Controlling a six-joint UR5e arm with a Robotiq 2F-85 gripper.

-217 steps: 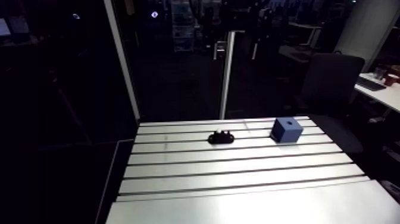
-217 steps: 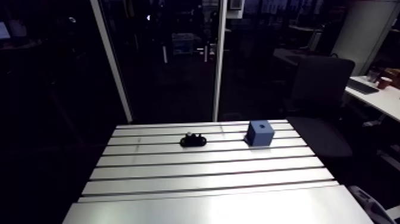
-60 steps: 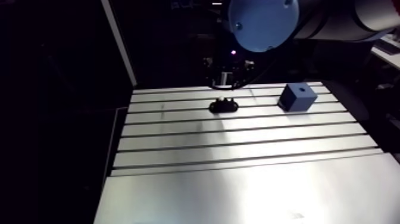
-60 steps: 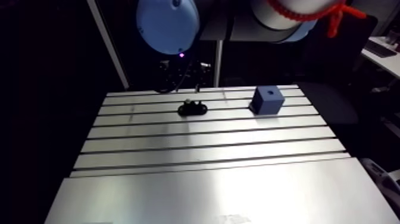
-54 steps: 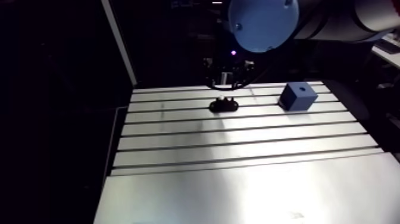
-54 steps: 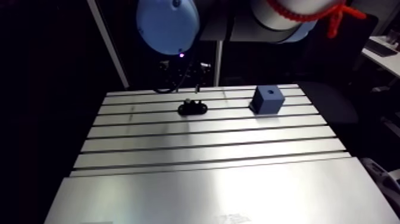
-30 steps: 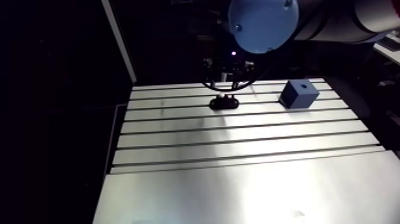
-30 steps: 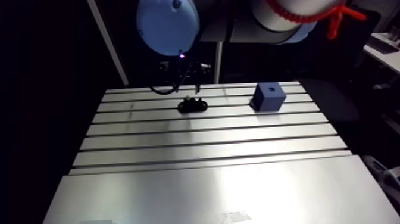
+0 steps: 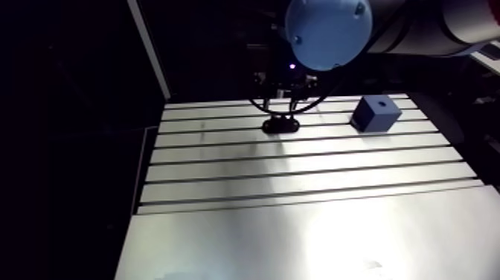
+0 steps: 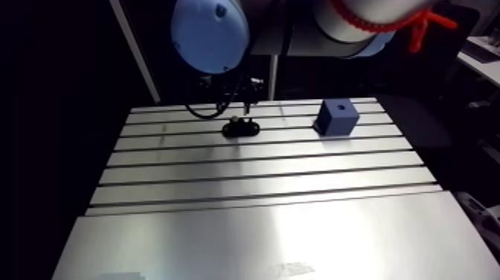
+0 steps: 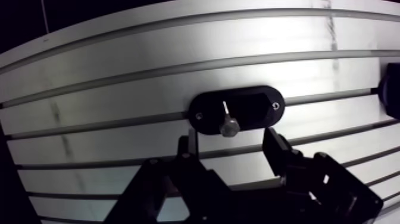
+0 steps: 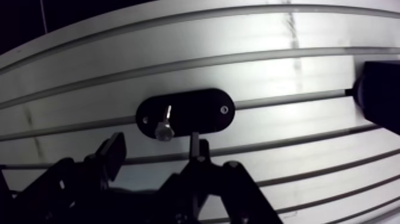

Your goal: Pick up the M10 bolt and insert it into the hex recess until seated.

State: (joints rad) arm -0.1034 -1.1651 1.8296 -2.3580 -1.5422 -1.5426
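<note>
Wrist view shows the M10 bolt (image 11: pixel 228 122) just ahead of the spread-apart jaws.

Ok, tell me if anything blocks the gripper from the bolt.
Nothing visible does. The bolt sits on its black holder just ahead of the open fingers, and the gap between them is clear. The blue block is well aside.

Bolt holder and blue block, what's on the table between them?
Nothing; the arm view shows only bare table between the bolt holder and the blue block.
</note>
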